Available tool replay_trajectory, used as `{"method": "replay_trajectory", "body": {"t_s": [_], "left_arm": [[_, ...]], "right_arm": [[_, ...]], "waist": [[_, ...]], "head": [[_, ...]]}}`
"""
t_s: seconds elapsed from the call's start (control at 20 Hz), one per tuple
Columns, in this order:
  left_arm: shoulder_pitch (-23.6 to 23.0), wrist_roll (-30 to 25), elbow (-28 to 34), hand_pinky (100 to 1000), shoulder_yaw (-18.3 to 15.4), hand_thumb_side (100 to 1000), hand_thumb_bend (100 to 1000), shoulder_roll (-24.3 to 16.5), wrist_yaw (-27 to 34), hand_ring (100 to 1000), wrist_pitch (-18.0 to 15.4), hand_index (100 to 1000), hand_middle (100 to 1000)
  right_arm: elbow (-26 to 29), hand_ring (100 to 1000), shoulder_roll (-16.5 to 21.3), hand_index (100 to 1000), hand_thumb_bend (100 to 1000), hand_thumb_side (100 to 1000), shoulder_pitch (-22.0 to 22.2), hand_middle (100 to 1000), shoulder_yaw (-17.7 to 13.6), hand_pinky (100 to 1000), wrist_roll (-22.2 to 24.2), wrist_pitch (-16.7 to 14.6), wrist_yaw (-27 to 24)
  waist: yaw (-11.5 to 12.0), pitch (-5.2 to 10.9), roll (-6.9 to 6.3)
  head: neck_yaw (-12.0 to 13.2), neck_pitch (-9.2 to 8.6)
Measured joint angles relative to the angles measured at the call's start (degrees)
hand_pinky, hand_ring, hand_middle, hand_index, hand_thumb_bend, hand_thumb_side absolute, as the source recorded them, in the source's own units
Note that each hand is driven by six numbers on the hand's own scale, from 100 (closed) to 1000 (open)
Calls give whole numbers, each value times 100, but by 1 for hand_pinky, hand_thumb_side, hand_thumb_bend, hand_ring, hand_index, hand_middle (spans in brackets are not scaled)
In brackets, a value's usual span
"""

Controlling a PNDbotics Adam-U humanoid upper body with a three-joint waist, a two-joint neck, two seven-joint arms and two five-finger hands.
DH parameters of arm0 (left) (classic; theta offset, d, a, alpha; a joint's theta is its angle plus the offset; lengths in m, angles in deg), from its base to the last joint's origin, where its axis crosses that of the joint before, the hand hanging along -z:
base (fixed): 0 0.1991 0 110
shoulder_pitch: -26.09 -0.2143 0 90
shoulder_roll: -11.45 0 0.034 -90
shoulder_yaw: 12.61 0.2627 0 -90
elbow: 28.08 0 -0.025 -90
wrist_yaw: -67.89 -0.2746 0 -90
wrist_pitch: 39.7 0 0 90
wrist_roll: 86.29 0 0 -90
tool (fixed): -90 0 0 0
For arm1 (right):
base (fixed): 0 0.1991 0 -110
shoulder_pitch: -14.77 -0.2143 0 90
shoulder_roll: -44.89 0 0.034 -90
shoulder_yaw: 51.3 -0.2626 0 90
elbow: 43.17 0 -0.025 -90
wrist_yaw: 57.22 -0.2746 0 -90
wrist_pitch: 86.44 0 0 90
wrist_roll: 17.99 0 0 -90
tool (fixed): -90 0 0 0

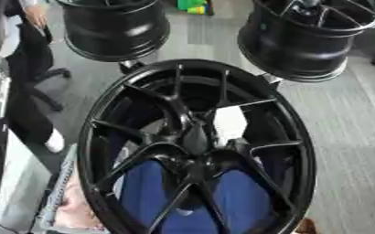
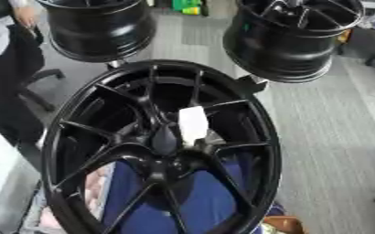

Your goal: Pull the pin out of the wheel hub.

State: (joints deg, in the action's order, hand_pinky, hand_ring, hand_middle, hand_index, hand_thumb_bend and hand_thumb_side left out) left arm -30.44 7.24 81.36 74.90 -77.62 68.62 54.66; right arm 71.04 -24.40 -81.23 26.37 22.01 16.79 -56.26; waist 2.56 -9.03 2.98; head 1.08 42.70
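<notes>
Large black wheel hub (image 1: 195, 151) fills the centre of both eye views, tilted, its open face toward the camera, spokes running out from a central boss to the rim. A white, roughly rectangular piece (image 2: 193, 124) shows just above and beside the boss, between two spokes; whether this is the pin, or something seen behind the wheel, cannot be told.

Blue material (image 1: 147, 192) visible through the lower spoke gaps. Pinkish cloth (image 1: 77, 205) at lower left, beside the rim.

Two more black wheels behind: one at upper left (image 1: 115, 27), one at upper right (image 1: 311, 36), both apart from the front hub. Grey carpeted floor (image 1: 343, 128) beyond and to the right. Green and yellow object (image 1: 195, 5) at the top edge between the rear wheels.

Neither robot hand appears in either view, so the state of the fingers cannot be told.
</notes>
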Motion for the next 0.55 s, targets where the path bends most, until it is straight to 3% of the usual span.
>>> {"method": "replay_trajectory", "body": {"t_s": [0.55], "left_arm": [[-4,-107,3,642,-144,685,100,-8,834,675,-90,803,619]], "right_arm": [[0,711,0,738,100,148,11,600,0,854,6,6,0]], "waist": [[22,1,15]], "head": [[0,-3]]}}
